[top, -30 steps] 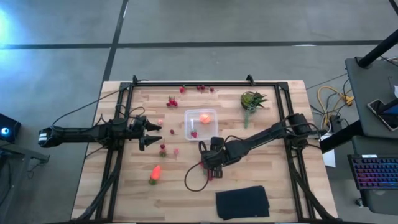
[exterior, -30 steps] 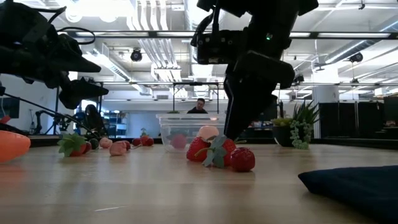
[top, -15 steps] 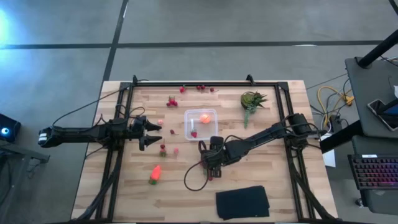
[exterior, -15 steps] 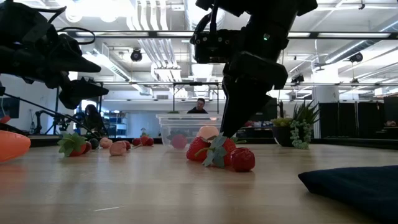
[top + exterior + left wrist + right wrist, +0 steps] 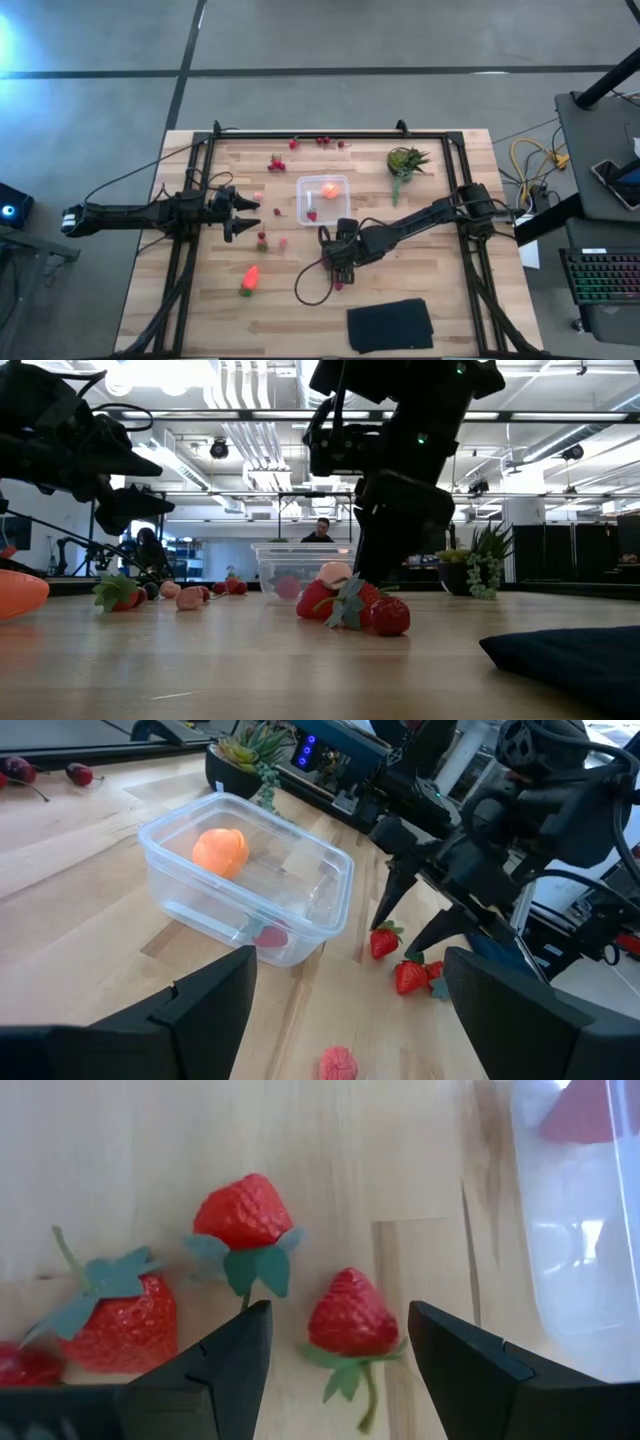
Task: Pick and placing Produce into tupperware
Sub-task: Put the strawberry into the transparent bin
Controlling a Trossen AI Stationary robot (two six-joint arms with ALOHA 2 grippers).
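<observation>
The clear tupperware (image 5: 323,199) stands mid-table and holds the round orange fruit (image 5: 220,850) and a red piece (image 5: 268,933). My right gripper (image 5: 339,268) is open, low over a cluster of strawberries (image 5: 352,606) on the near side of the box. In the right wrist view one strawberry (image 5: 348,1318) lies on the wood between its fingers, apart from both; two others (image 5: 243,1210) (image 5: 125,1312) lie beside it. The carrot (image 5: 250,278) lies nearer the left front. My left gripper (image 5: 243,215) is open and waits left of the box.
The spiky green plant (image 5: 405,160) stands at the far right. A flat black cloth (image 5: 390,325) lies near the front edge. Small red pieces (image 5: 320,141) (image 5: 277,162) are scattered along the far side, and pink and red ones (image 5: 262,238) lie near the left gripper.
My right gripper has come down a little toward the strawberries and stayed open. Nothing else has moved.
</observation>
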